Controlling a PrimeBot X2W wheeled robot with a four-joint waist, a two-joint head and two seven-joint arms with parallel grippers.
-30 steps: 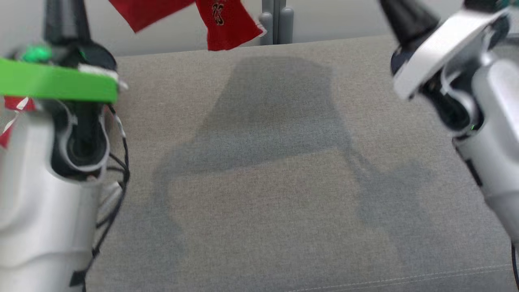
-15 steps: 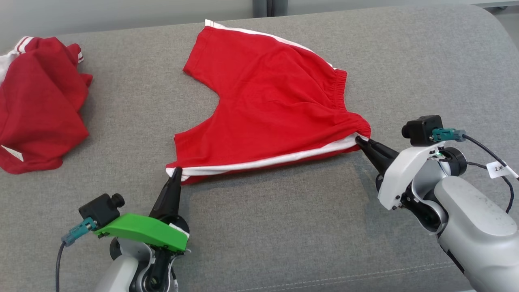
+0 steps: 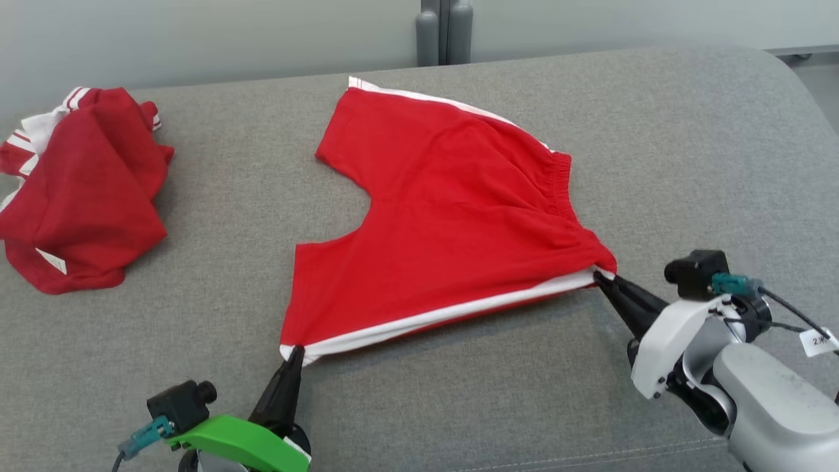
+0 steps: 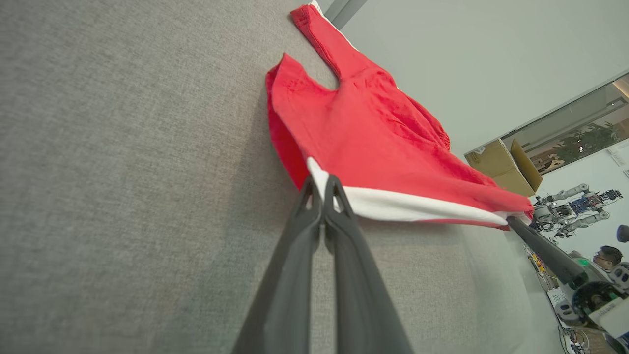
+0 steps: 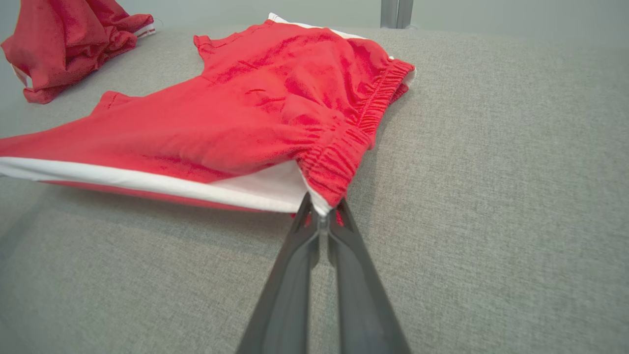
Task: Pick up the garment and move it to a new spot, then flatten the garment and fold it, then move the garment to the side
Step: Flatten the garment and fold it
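L fingers (image 3: 283, 390), at 7 o'clock, clenched on leg-hem corner of red shorts (image 3: 452, 216); R fingers (image 3: 632, 303), at 4 o'clock, clenched on waistband corner. Shorts spread mid grey worktop (image 3: 688, 144), near edge taut btwn both. Crumpled red garment (image 3: 78, 196) at 10 o'clock.

A counter (image 3: 459, 406) covered in grey woven fabric carries everything; its far right corner is rounded, and a stitched seam (image 3: 623, 452) runs along its near edge. A pair of red shorts (image 3: 446, 216) lies spread over the middle, elastic waistband (image 3: 564, 190) to the right, leg openings to the left, and a white side stripe (image 3: 459, 311) along the near edge. At the far left, well apart, sits a crumpled red garment (image 3: 85, 196) with white trim.
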